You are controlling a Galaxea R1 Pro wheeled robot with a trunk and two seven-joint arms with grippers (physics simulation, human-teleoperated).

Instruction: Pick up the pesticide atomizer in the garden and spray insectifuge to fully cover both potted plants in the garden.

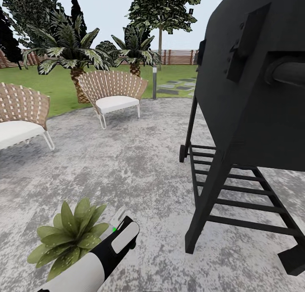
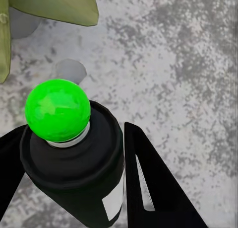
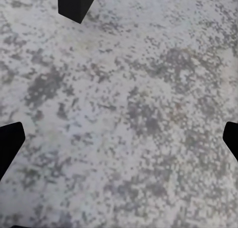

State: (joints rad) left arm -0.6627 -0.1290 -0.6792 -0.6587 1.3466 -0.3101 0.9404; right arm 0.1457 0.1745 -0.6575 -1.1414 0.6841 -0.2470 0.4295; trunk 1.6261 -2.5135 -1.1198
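Note:
My left gripper (image 1: 121, 232) is low over the grey paving, right beside one potted plant (image 1: 70, 237), a rosette of pointed green leaves. It is shut on the pesticide atomizer (image 2: 74, 173), a dark bottle with a pale label, held between the two black fingers (image 2: 148, 188). A bright green ball (image 2: 58, 110) sits on the bottle's top. A leaf (image 2: 54, 7) and part of the grey pot (image 2: 22, 22) lie just beyond the bottle. My right gripper (image 3: 119, 141) hangs open over bare paving.
A big black grill on a ladder-like stand (image 1: 254, 93) looms close on the right; one of its legs (image 3: 77, 2) is near my right gripper. Two wicker chairs (image 1: 112, 93) (image 1: 21, 114), palms (image 1: 72, 54), a lamp post (image 1: 154, 82) and lawn lie beyond.

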